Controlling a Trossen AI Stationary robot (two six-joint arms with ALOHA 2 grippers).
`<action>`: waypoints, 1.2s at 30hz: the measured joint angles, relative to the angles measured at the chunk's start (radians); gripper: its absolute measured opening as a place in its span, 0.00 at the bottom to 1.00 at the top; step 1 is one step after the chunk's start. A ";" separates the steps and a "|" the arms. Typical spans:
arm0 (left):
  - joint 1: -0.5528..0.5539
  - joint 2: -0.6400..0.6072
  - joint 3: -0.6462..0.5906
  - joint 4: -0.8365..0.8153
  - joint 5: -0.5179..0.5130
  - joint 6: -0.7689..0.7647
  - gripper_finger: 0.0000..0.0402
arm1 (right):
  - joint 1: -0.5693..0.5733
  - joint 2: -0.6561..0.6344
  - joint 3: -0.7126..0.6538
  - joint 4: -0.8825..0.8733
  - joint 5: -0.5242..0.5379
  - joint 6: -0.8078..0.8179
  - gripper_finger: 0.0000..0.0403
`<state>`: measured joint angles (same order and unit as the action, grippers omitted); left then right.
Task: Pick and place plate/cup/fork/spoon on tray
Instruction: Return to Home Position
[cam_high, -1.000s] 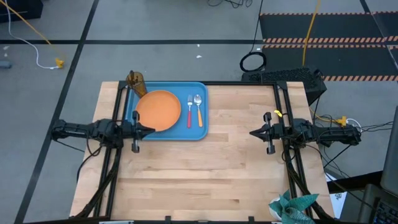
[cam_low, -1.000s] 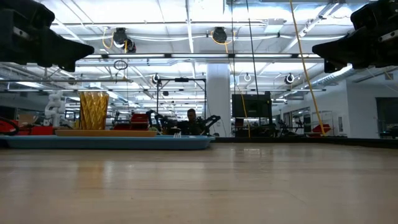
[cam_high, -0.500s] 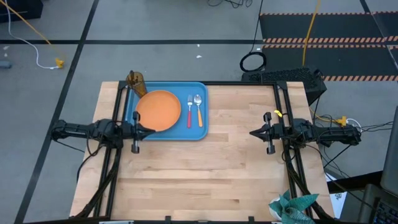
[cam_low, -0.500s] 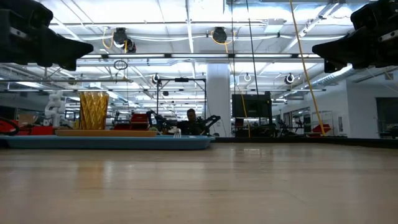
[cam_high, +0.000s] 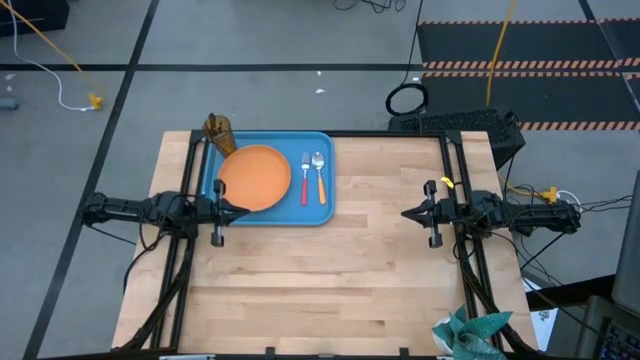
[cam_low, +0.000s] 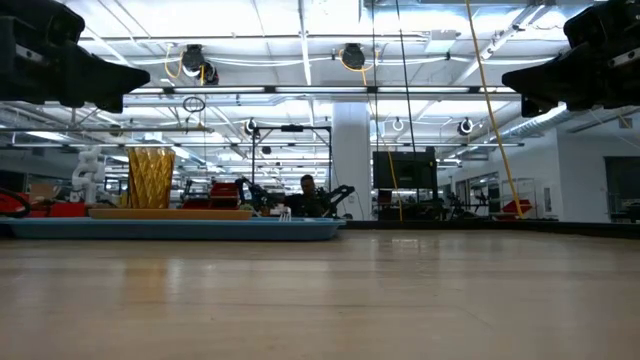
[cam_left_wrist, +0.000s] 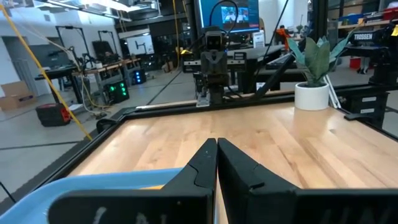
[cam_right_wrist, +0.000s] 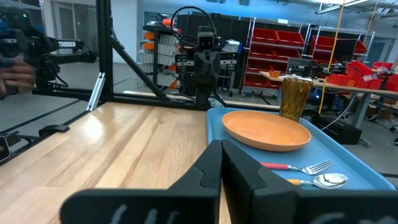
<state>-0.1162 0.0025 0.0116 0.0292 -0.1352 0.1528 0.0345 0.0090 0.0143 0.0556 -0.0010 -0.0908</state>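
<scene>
Tabletop (cam_high: 350, 290): light wood. Tray (cam_high: 296, 216) lies in its far left part.

On the tray:
- Plate (cam_high: 255, 178) lies flat at the left.
- Fork (cam_high: 305, 180) and spoon (cam_high: 320, 178) lie side by side to the plate's right, close but apart. Handles point toward the near edge, tines and bowl toward the far edge.
- Cup (cam_high: 218, 131) stands upright at the far left corner, just beside the plate's rim.

Left pincer (cam_high: 243, 209): clenched, grasping nothing, fingers pressed together. It hangs over the tray's near left edge, tip close to the plate's rim. Low view shows it well above the surface.

Right pincer (cam_high: 405, 213): likewise clenched and empty. It is raised over bare wood near the right side, well apart from the tray, pointing toward the left arm.

Green-leaved plant in a white pot stands at the near right edge.
</scene>
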 joint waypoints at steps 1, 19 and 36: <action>0.000 0.000 0.000 0.000 0.000 -0.001 0.04 | 0.000 0.000 0.000 0.000 0.000 0.000 0.00; 0.000 0.000 -0.003 0.040 -0.004 0.002 0.04 | 0.000 0.000 0.000 0.000 0.000 0.000 0.00; 0.000 0.000 -0.003 0.042 -0.003 0.001 0.04 | 0.000 0.000 0.000 0.000 0.000 0.000 0.00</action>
<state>-0.1162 0.0025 0.0090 0.0715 -0.1387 0.1535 0.0345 0.0093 0.0143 0.0556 -0.0012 -0.0906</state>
